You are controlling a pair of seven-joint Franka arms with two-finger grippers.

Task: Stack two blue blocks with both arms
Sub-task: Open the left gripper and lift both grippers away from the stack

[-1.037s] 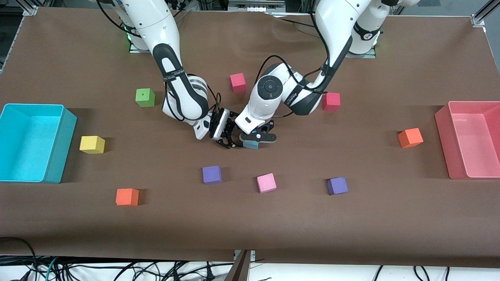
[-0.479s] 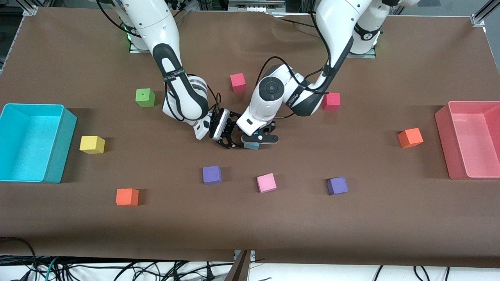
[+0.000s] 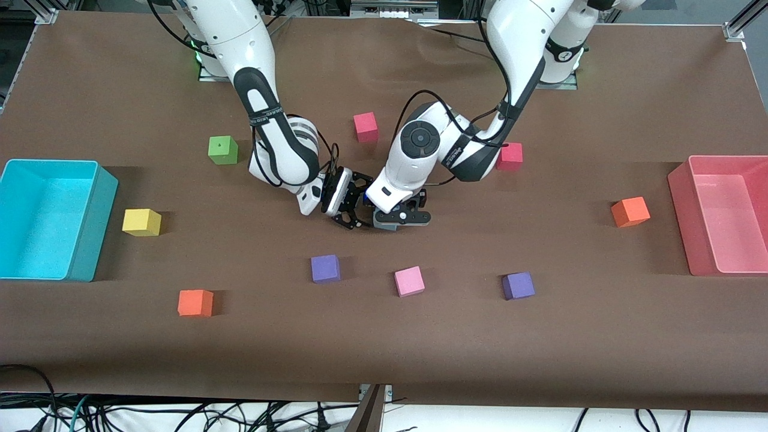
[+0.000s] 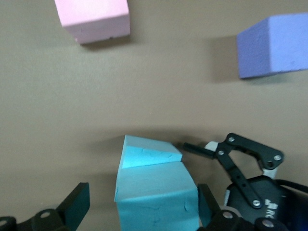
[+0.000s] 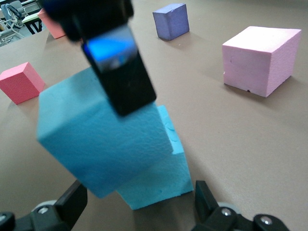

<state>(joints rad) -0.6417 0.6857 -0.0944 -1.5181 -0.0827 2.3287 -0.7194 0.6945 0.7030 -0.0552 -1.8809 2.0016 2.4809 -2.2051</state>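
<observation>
Blocks [image 4: 154, 197] stacked askew, corners overhanging, left end effector [image 4: 139, 211] astride.

Two blue blocks [image 4: 154, 197], nine other cubes [image 3: 409, 281], two bins [image 3: 96, 219].

Bright even overhead light, short soft shadows, blurred close wrist foregrounds.

Left wrist view. The left pincer [image 4: 140, 211] straddles an upper blue block [image 4: 156, 199], one dark finger [image 4: 76, 204] showing on either flank of it. This block sits askew on a lower blue block [image 4: 150, 150], whose corner juts out ahead. Beside them is the right pincer [image 4: 250, 168]. Farther ahead on the brown desk [image 4: 57, 106] lie a pink cube [image 4: 94, 19] and a purple cube [image 4: 272, 45], well apart.
</observation>
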